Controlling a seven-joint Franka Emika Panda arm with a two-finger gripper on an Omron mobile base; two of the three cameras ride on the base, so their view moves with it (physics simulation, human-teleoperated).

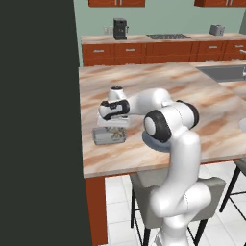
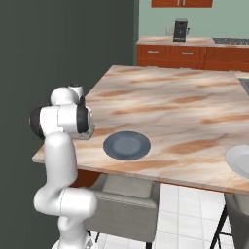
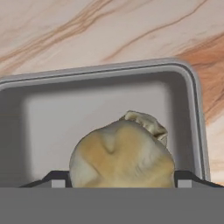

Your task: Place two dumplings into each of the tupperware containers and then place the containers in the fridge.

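the lumpy tan, crinkle-skinned dumpling (image 3: 121, 154) sits right between my two dark finger tips, close under the hand camera, and it hangs over the shallow pale grey rectangular tupperware container (image 3: 192, 92) with its low rounded walls. a second creased lump (image 3: 146, 123) peeks from behind the first; i cannot tell whether it lies in the tray or is part of the same piece. my two-finger gripper (image 3: 118, 180) stands wide, the jaws flanking the dumpling on both sides, and i judge that i have it held at its broad middle, though the contact itself is hidden at the frame's bottom. it looks light, soft and easily dented, so a gentle squeeze across the widest part should suit it, never on the thin folded crest. from the left base camera the same container (image 1: 109, 136) lies near the edge of the marbled tan island counter (image 1: 192, 110), with small tan pieces inside, just beneath my hand. a round dark grey plate (image 2: 127, 145) rests near the counter's front edge, apart from the container.
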